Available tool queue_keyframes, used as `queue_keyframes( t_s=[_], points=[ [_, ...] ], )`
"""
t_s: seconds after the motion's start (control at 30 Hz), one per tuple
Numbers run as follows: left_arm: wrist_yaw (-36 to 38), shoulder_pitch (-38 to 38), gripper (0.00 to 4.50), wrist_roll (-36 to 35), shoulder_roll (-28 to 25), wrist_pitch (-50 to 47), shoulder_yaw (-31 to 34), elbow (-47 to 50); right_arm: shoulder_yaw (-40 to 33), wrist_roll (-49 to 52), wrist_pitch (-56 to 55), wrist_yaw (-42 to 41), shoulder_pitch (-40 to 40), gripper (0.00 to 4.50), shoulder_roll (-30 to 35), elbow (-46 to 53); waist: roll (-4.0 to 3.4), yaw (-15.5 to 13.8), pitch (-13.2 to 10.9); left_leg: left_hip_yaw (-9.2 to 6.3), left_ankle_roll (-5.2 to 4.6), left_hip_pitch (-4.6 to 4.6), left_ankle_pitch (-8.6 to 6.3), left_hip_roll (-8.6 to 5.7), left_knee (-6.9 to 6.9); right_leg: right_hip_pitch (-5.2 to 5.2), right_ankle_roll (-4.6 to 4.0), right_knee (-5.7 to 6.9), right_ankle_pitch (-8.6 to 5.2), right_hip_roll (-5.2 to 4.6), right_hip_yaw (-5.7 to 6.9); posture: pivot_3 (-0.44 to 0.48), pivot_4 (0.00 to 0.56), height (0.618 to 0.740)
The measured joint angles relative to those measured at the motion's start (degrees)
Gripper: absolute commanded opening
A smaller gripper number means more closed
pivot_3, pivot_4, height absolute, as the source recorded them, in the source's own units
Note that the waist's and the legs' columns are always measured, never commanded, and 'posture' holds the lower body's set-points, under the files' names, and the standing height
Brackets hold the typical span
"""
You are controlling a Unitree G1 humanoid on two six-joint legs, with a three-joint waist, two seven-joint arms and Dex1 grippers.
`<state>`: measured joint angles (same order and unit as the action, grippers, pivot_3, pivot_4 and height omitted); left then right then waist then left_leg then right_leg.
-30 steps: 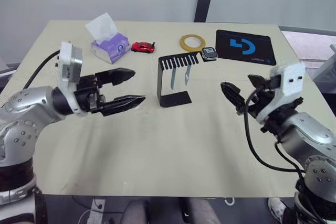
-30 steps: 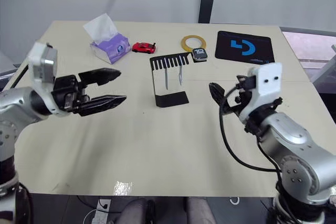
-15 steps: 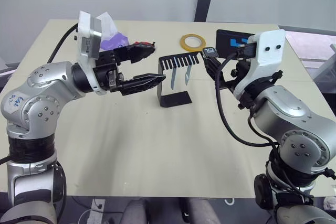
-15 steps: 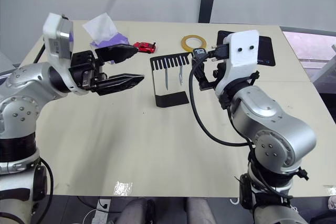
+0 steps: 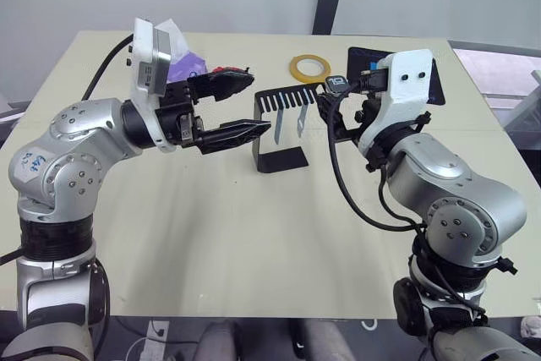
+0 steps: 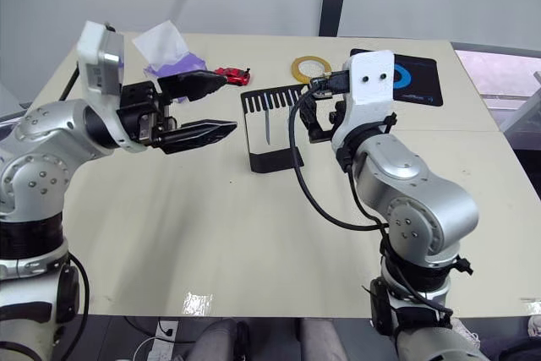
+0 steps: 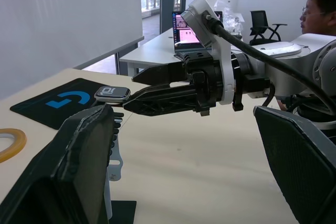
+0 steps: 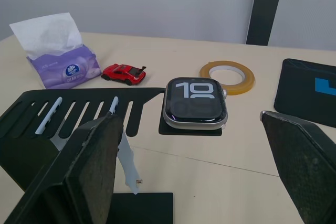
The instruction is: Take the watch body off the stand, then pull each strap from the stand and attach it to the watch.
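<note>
Right tool [image 7: 144,88], released, approaches the watch [image 8: 195,103] at centre frame on the stand [image 5: 279,116]; a misaligned closure could topple both.

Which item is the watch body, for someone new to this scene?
Find the black stand mid-table. The watch body sits on the end of its slotted top bar, nearest the yellow tape ring. It alone has a silvery rim and a dark screen reading 10.

Head stereo pair looks down over the table [image 5: 254,243]. Left wrist camera faces across the stand [image 7: 113,129]; right wrist camera views it closely. All share the stand.
</note>
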<state>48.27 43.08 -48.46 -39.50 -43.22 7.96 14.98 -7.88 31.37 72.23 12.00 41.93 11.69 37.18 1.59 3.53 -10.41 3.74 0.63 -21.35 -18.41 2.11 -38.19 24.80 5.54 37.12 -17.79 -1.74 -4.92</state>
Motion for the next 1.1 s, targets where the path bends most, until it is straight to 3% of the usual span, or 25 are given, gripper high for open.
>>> queue_keyframes(
  t_s=[1.1],
  points=[
    [-4.3,-0.2,4.5,-1.0,0.1,-1.8,2.3,2.7,0.0,-7.2,-4.1,-4.4,1.8,4.47,-2.4,-6.4,0.0,0.1,0.0,0.0,-0.06,-0.03,-0.04,-0.01,0.03,0.04,0.0,-0.04,0.0,-0.02,0.01,0.0,0.15,0.738]
  ],
)
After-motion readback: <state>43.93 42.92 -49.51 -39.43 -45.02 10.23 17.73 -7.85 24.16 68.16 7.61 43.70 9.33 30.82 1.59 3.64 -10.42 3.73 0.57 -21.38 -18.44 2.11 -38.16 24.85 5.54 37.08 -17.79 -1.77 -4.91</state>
